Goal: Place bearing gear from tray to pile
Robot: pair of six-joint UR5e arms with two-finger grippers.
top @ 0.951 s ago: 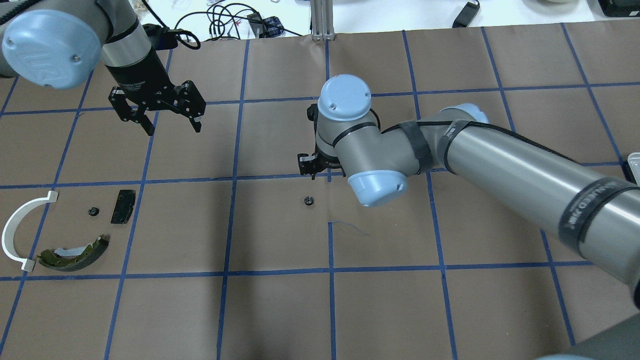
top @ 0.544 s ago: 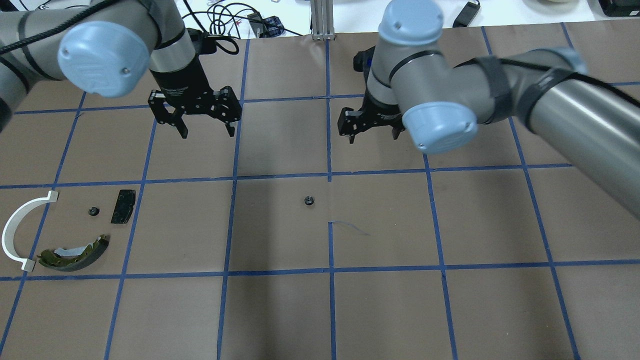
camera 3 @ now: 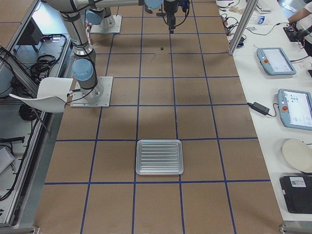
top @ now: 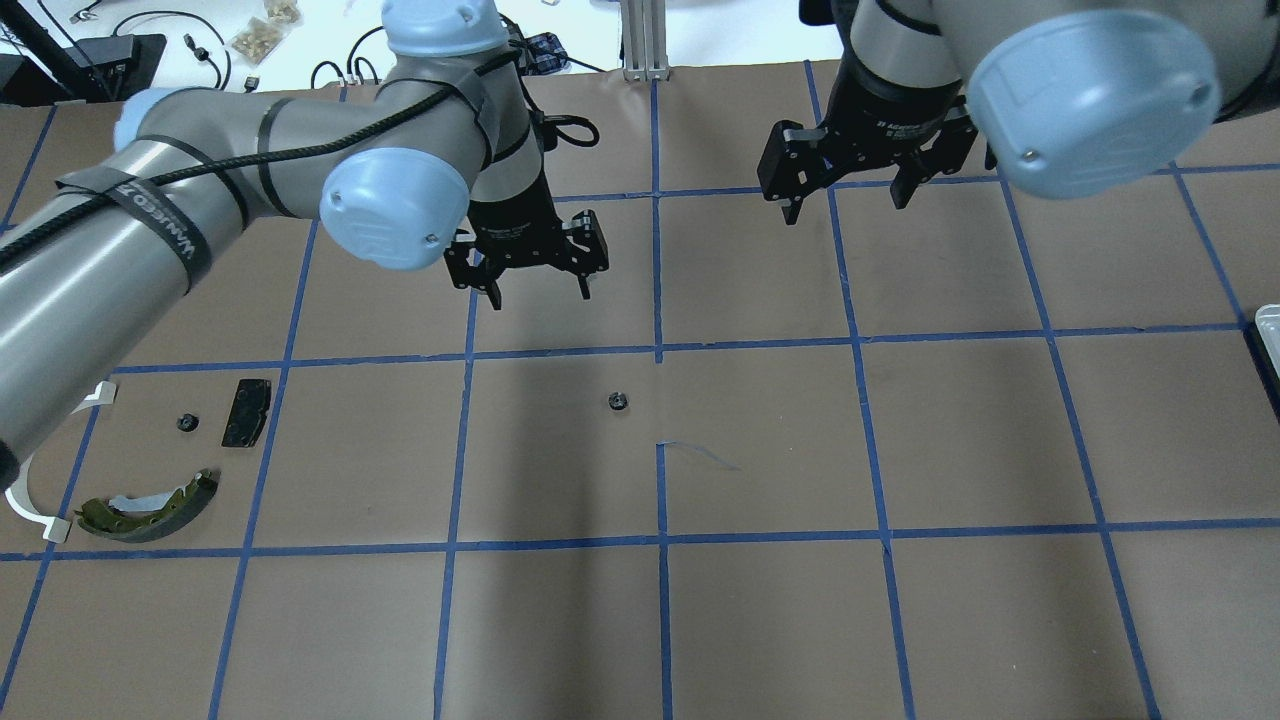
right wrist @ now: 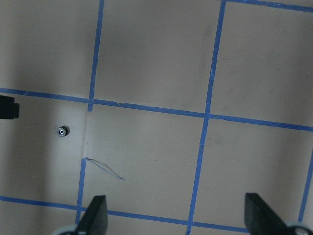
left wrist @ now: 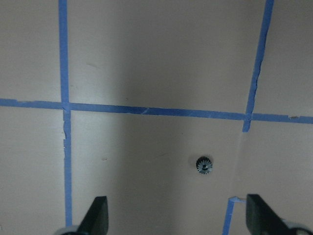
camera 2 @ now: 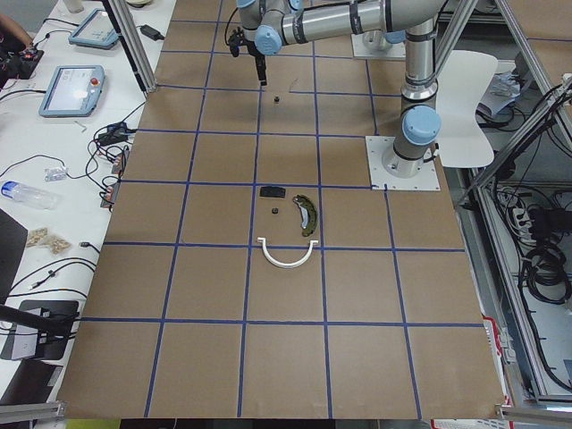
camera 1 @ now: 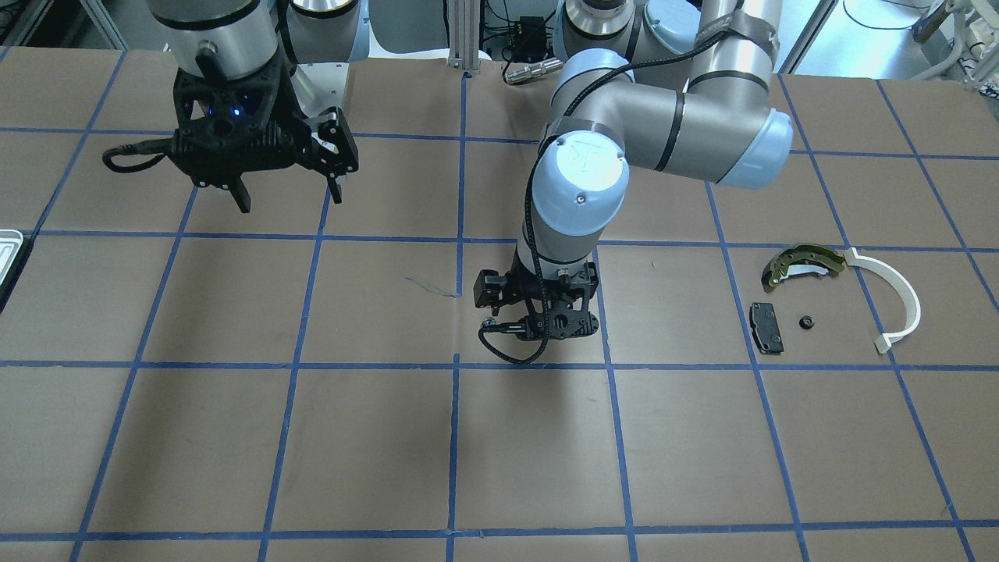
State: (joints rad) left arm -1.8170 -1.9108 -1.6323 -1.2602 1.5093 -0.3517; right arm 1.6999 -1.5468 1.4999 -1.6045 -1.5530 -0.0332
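A small dark bearing gear (top: 617,401) lies alone on the brown paper near the table's centre, also seen in the left wrist view (left wrist: 203,165). My left gripper (top: 540,295) hangs open just behind and left of it, nothing between its fingers. Farther back and to the right, my right gripper (top: 845,208) is open and empty. The pile sits at the front left: an olive brake shoe (top: 150,508), a white arc strip (top: 30,500), a black pad (top: 246,411) and another small gear (top: 185,422). The silvery tray (camera 3: 159,156) holds nothing.
Blue tape lines grid the brown paper. A thin scribble mark (top: 700,455) lies right of the centre gear. Cables and small items (top: 440,50) lie beyond the far edge. Tablets and a person's hand (camera 3: 297,29) show at a side bench.
My left arm has swung right, towards the centre gear. The right arm has drawn back and to the right, away from it. The gear has stayed on the paper.
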